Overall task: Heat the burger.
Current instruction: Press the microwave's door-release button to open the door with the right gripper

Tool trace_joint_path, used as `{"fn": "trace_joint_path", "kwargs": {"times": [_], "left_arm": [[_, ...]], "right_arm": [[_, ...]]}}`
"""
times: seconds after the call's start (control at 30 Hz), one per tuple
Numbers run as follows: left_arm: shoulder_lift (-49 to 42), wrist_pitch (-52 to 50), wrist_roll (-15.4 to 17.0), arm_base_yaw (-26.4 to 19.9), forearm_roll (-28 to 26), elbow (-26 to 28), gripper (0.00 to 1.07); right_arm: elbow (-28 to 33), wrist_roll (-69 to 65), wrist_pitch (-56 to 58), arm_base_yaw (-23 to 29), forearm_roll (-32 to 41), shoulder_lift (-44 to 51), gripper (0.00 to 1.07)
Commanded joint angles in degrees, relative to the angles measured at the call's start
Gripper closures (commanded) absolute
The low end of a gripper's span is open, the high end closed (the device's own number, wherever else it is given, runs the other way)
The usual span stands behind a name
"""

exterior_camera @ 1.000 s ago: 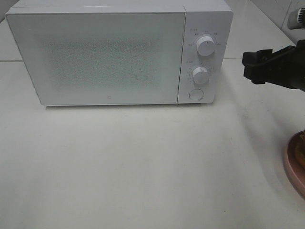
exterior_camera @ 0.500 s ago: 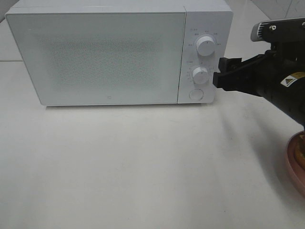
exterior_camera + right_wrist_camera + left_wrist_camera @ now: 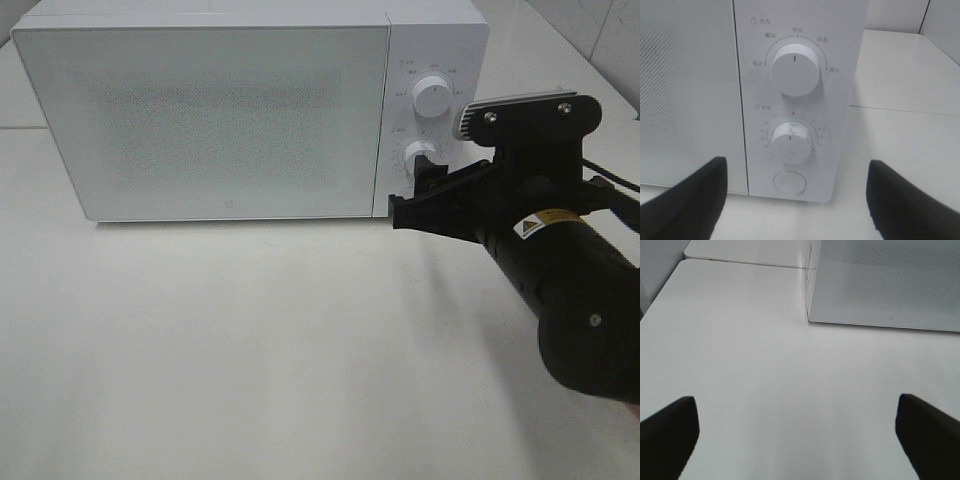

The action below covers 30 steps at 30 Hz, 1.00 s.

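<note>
Burger hidden from every view. White microwave [image 3: 200, 110] upright with door shut, close ahead of the right gripper [image 3: 796, 170]; control panel facing it, upper knob [image 3: 794, 70] marked straight up, lower knob [image 3: 790, 141] at zero, round button [image 3: 789, 183] lowest, lower knob nearest the fingertips.

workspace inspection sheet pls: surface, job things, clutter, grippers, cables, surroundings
surface: white table, bare in front of the microwave
job's things: microwave, door shut; burger not in view
clutter: nothing seen
grippers: right gripper open, pointed at the lower knob on the control panel; left gripper open, over bare table
cables: black cable beside the right arm
surroundings: tiled wall behind, on the right
</note>
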State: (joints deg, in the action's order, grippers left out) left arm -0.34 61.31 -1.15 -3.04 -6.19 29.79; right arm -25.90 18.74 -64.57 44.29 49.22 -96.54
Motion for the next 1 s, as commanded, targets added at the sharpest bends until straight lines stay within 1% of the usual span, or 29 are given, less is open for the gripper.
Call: {"fn": "trace_joint_path", "kwargs": {"times": [0.03, 0.33, 0.47, 0.5, 0.53, 0.57, 0.6, 0.63, 0.7, 0.73, 0.77, 0.8, 0.83, 0.87, 0.9, 0.93, 0.97, 1.0], "left_arm": [[-0.8, 0.17, 0.34, 0.34, -0.46, -0.17, 0.07], [-0.8, 0.17, 0.23, 0.34, -0.46, -0.17, 0.07], [-0.8, 0.17, 0.23, 0.34, -0.46, -0.17, 0.07], [-0.8, 0.17, 0.23, 0.34, -0.46, -0.17, 0.07], [-0.8, 0.17, 0.23, 0.34, -0.46, -0.17, 0.07], [-0.8, 0.17, 0.23, 0.34, -0.46, -0.17, 0.07], [-0.8, 0.17, 0.23, 0.34, -0.46, -0.17, 0.07], [-0.8, 0.17, 0.23, 0.34, -0.46, -0.17, 0.07], [-0.8, 0.17, 0.23, 0.34, -0.46, -0.17, 0.07], [-0.8, 0.17, 0.23, 0.34, -0.46, -0.17, 0.07], [-0.8, 0.17, 0.23, 0.34, -0.46, -0.17, 0.07], [-0.8, 0.17, 0.23, 0.34, -0.46, -0.17, 0.07], [-0.8, 0.17, 0.23, 0.34, -0.46, -0.17, 0.07], [-0.8, 0.17, 0.23, 0.34, -0.46, -0.17, 0.07], [-0.8, 0.17, 0.23, 0.34, -0.46, -0.17, 0.07], [-0.8, 0.17, 0.23, 0.34, -0.46, -0.17, 0.07], [-0.8, 0.17, 0.23, 0.34, -0.46, -0.17, 0.07], [-0.8, 0.17, 0.23, 0.34, -0.46, -0.17, 0.07]], "right_arm": [[0.06, 0.17, -2.18, 2.52, 2.75, -1.95, 0.33], [0.06, -2.18, -2.52, 2.86, 2.81, -2.86, 0.34], [0.06, -8.31, -2.52, 2.86, 2.81, -2.86, 0.37], [0.06, -12.32, -2.52, 2.86, 2.81, -2.86, 0.39], [0.06, -12.32, -2.52, 2.86, 2.81, -2.86, 0.39], [0.06, -14.9, -2.52, 2.86, 2.81, -2.86, 0.4], [0.06, -20.28, -2.46, 2.86, 2.81, -2.86, 0.44], [0.06, -20.28, -2.46, 2.86, 2.81, -2.86, 0.44], [0.06, -29.51, -1.43, 2.86, 2.81, -2.86, 0.49], [0.06, -29.51, -1.43, 2.86, 2.81, -2.86, 0.49], [0.06, -36.55, -0.8, 2.86, 2.75, -2.86, 0.54], [0.06, -40.22, -0.29, 2.86, 2.75, -2.86, 0.55], [0.06, -40.22, -0.29, 2.86, 2.75, -2.86, 0.55], [0.06, -46.93, 0.69, 2.86, 2.75, -2.86, 0.6], [0.06, -46.93, 0.69, 2.86, 2.75, -2.86, 0.6], [0.06, -49.85, 1.2, 2.86, 2.69, -2.86, 0.62], [0.06, -56.95, 2.06, 2.86, 2.64, -2.86, 0.67], [0.06, -60.39, 2.46, 2.86, 2.64, -2.86, 0.7]]}}
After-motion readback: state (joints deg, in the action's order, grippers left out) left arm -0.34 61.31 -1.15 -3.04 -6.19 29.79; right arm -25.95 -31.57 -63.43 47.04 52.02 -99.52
